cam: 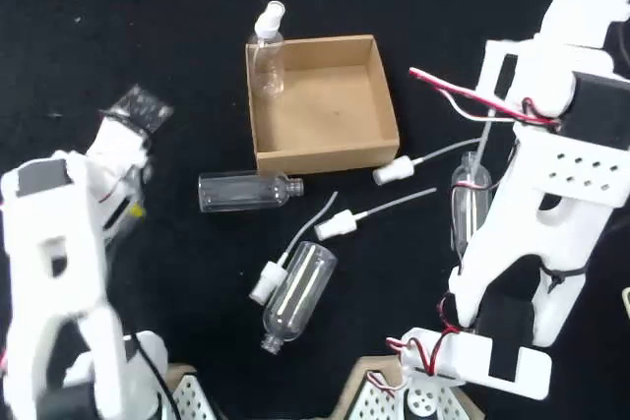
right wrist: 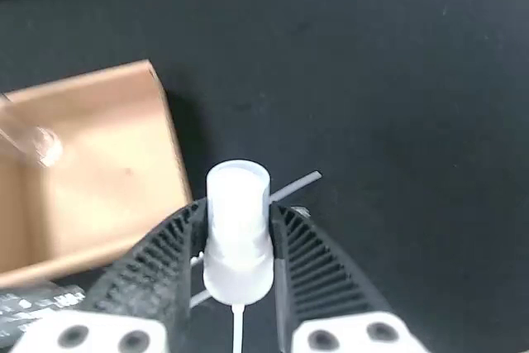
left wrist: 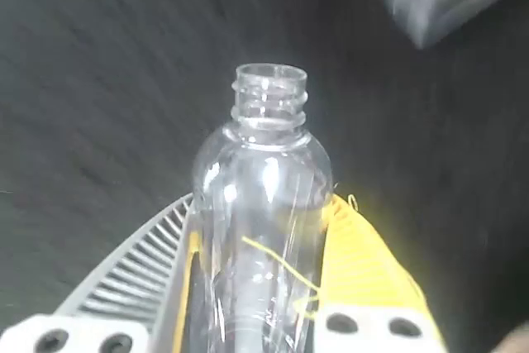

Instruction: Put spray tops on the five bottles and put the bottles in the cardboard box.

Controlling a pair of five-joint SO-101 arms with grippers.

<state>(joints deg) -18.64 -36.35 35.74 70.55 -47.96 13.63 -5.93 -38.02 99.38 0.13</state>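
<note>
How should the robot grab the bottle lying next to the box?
Take that bottle around its middle, from straight above, pinching across its width. It lies flat, neck sideways, so its long round sides look open.

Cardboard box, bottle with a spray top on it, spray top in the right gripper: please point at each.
cardboard box (cam: 385,95), high view, right wall.
capped bottle (cam: 266,66), high view, clear body.
held spray top (right wrist: 238,229), right wrist view, white collar.
</note>
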